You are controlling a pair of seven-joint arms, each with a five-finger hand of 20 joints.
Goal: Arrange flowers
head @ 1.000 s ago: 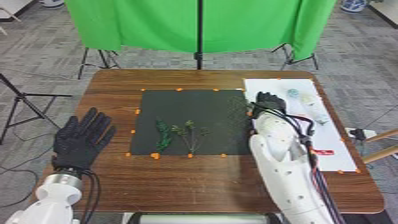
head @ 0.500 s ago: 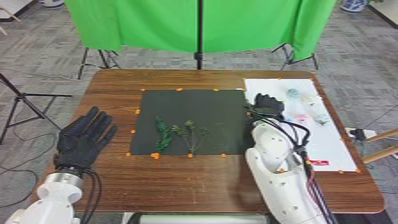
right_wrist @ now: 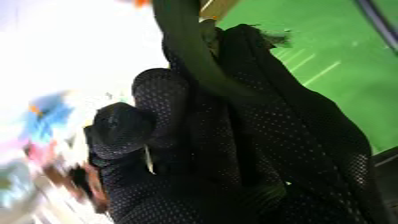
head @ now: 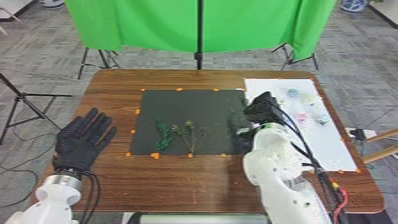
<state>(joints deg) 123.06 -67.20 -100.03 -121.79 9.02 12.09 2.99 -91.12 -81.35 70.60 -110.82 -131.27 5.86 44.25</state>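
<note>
Right hand (head: 260, 108) curled round a green stem (right_wrist: 197, 52) at the mat's (head: 182, 105) right edge. I should lower it flat, clear of the sprigs (head: 163, 135), then ease off gently.

Green cloth (head: 160, 25), apparently a backdrop (head: 19, 94).

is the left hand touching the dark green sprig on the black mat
Apart: the head view shows brown table and a strip of black mat between the left hand and the dark green sprig.
</note>
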